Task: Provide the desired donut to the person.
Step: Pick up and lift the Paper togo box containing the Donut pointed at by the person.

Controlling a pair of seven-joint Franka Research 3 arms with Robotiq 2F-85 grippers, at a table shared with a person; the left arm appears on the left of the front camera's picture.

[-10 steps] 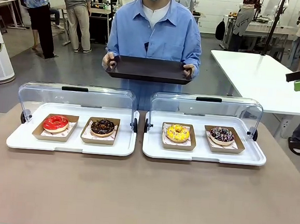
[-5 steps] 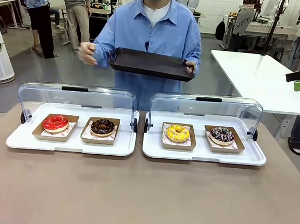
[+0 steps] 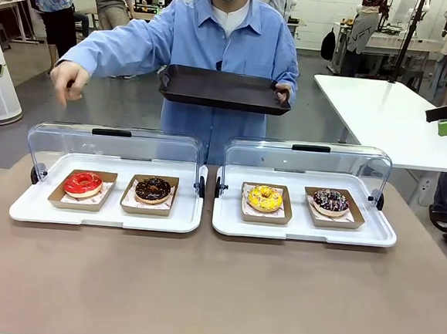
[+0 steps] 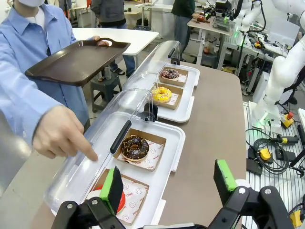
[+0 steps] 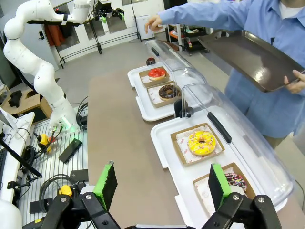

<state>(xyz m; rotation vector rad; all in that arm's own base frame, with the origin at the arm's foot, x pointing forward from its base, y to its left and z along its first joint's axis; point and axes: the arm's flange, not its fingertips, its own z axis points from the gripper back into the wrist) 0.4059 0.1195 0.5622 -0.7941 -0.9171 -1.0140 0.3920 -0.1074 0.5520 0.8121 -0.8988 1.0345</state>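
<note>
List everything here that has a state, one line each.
Left lid, open, rolled back.
Right lid, open, rolled back.
Left gripper, open, empty.
Right gripper, open, empty.
Brown tray, empty, held in one hand.
Person's free hand, pointing down over left lid.

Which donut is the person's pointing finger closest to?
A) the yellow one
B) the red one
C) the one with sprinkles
B: the person's hand points down above the red donut at the left end of the row.

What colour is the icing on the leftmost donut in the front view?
Red icing on the leftmost donut; the front view shows it best.
</note>
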